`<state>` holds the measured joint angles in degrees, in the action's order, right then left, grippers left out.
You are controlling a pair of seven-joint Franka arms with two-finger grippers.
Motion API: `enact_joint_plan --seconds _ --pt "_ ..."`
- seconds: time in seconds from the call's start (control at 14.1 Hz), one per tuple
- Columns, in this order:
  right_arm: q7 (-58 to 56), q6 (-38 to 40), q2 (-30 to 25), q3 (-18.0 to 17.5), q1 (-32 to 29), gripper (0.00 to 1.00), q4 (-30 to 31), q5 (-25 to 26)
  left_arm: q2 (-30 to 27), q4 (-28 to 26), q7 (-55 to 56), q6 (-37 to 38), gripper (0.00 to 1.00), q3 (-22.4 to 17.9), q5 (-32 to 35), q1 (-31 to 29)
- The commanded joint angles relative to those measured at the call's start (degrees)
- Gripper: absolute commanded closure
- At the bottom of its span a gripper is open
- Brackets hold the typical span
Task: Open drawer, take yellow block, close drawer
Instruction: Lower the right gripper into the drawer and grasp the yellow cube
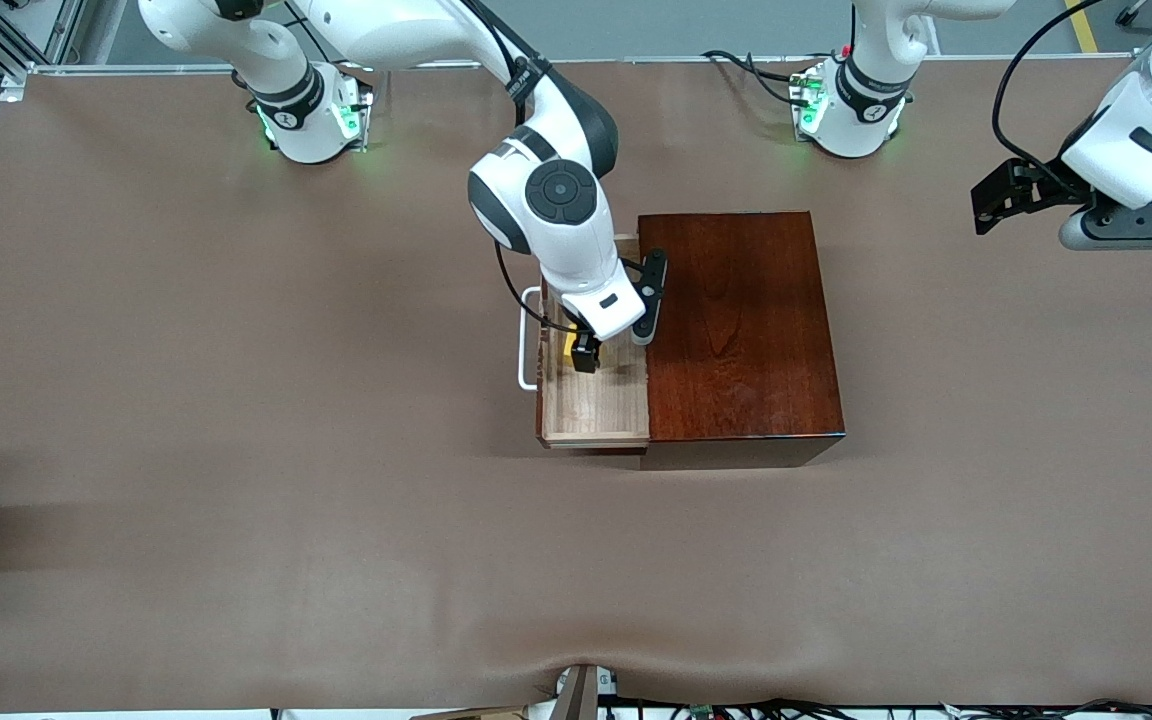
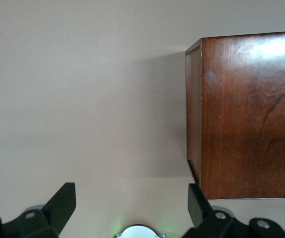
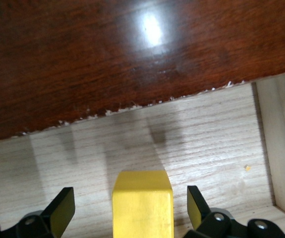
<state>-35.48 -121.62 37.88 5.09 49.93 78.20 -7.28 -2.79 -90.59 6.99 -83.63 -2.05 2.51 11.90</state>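
The drawer (image 1: 596, 405) is pulled out of the dark reddish-brown box (image 1: 741, 325) toward the right arm's end, white handle (image 1: 525, 340) leading. The yellow block (image 1: 570, 345) lies on the drawer's floor. My right gripper (image 1: 586, 356) is down in the drawer, open. In the right wrist view the yellow block (image 3: 142, 203) stands between the fingers (image 3: 63, 208) with a gap on each side, and my right gripper (image 3: 131, 210) is not touching it. My left gripper (image 1: 991, 203) is open and empty, waiting above bare table at the left arm's end.
The left wrist view shows the box (image 2: 246, 114) beside bare brown table (image 2: 83, 99), with my left gripper (image 2: 131, 208) apart from it. The box's glossy top edge (image 3: 132, 59) overhangs the drawer floor (image 3: 206, 134) close to the right gripper.
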Motion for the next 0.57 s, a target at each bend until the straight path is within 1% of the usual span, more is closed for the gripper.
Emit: enact_joint_plan --seconds 0.0,0.21,0.5 --pt "1.12 0.24 0.87 0.00 -0.09 0.00 -1.12 1.31 -0.55 -0.20 -0.93 -0.31 0.00 0.03 -1.36 -0.30" --pt "0.94 0.24 1.49 0.00 -0.53 0.00 -1.03 1.31 -0.81 -0.20 -0.93 1.44 0.00 0.03 -1.36 -0.74" --pt "0.94 0.24 2.02 0.09 -0.53 0.00 -1.03 2.18 -0.81 -0.03 -0.05 1.53 0.00 -0.06 -1.63 -0.65"
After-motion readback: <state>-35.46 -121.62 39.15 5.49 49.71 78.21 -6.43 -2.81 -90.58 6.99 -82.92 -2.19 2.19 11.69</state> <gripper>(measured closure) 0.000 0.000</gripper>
